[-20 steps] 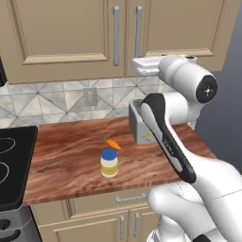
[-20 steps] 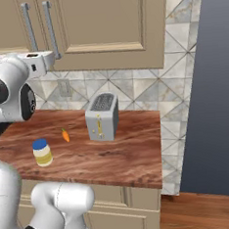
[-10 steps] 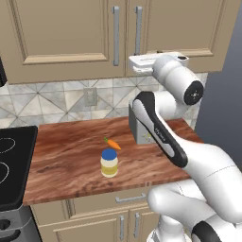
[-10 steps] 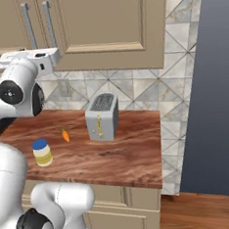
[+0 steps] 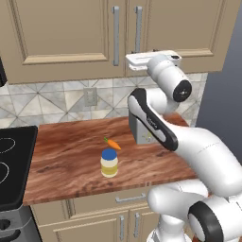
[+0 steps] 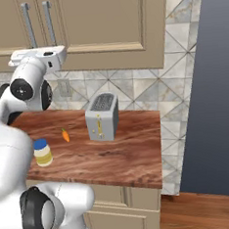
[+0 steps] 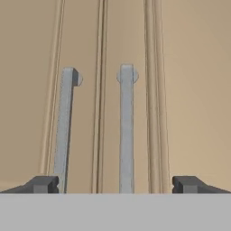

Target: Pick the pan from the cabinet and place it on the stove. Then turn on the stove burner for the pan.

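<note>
The cabinet (image 5: 61, 28) is a tan wall cupboard with both doors closed, so the pan is hidden. My gripper (image 7: 116, 185) is open and holds nothing. It points straight at the two vertical silver bar handles (image 7: 63, 131) (image 7: 126, 131) and stands a short way off them, with the right handle between its fingertips (image 7: 43, 184). From the base views the white hand (image 5: 151, 60) (image 6: 37, 55) is level with the lower ends of the handles (image 5: 116, 35). The black stove (image 5: 12, 165) lies at the far left. Which of its ring outlines is the stove burner I cannot tell.
On the wooden counter (image 5: 71, 156) stand a silver toaster (image 6: 103, 116), a small carrot (image 5: 112, 143) and a blue-lidded jar (image 5: 109, 162). A dark grey wall (image 6: 206, 79) stands beyond the counter's right end. Low cupboards (image 5: 94, 222) run beneath.
The arm's elbow has swung in toward the cabinet, and the hand has risen slightly in front of the cabinet handles. The gripper has stayed open.
</note>
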Robot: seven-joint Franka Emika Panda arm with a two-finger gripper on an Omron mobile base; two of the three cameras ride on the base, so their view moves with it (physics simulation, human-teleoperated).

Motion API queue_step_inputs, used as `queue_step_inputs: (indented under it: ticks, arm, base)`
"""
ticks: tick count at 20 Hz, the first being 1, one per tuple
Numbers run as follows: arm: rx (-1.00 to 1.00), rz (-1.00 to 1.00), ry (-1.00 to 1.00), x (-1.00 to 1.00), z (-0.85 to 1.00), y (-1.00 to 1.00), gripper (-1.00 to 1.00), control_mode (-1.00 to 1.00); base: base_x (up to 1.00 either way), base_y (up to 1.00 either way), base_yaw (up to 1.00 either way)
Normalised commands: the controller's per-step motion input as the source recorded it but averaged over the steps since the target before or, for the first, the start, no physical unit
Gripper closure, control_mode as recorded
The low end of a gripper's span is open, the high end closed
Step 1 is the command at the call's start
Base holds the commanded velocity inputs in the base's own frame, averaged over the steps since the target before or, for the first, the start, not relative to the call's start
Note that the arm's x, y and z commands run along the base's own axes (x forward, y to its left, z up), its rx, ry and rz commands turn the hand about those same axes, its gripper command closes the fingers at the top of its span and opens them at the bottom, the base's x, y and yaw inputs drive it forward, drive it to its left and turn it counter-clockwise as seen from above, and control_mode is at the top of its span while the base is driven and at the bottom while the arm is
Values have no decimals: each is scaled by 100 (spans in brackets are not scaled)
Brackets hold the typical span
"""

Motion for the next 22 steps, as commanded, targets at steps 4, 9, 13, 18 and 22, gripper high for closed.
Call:
queue_step_inputs:
  ticks: [4, 9, 13, 18, 22]
  arm:
    - [0, -6, 0, 38, 0, 0, -100, -100]
    - [0, -6, 0, 38, 0, 4, -100, -100]
    - [0, -5, 0, 35, 0, 14, -100, -100]
    - [0, -3, 0, 27, 0, 20, -100, -100]
    - [0, -1, 0, 18, 0, 16, -100, -100]
  base:
    - [0, 0, 0]
    - [0, 0, 0]
    - [0, 0, 0]
    - [0, 0, 0]
    - [0, 0, 0]
